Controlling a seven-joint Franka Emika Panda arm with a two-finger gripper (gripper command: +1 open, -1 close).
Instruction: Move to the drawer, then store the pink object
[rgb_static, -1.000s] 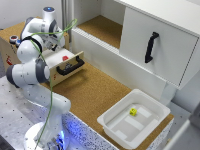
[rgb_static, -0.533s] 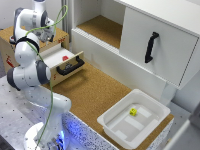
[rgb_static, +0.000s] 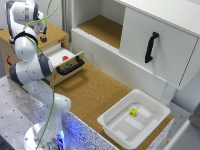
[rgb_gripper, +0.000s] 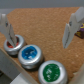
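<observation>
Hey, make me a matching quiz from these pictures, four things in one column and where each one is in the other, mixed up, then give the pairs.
Things:
1. small yellow object
2. small red object
3. vertical black handle
4. round blue button

Places:
A. on the big white cabinet front
B. between two other round buttons, below the gripper
C. inside the white plastic tray
D. in the open small plywood drawer with the horizontal black bar handle

Pairs: 1-C, 2-D, 3-A, 4-B
</observation>
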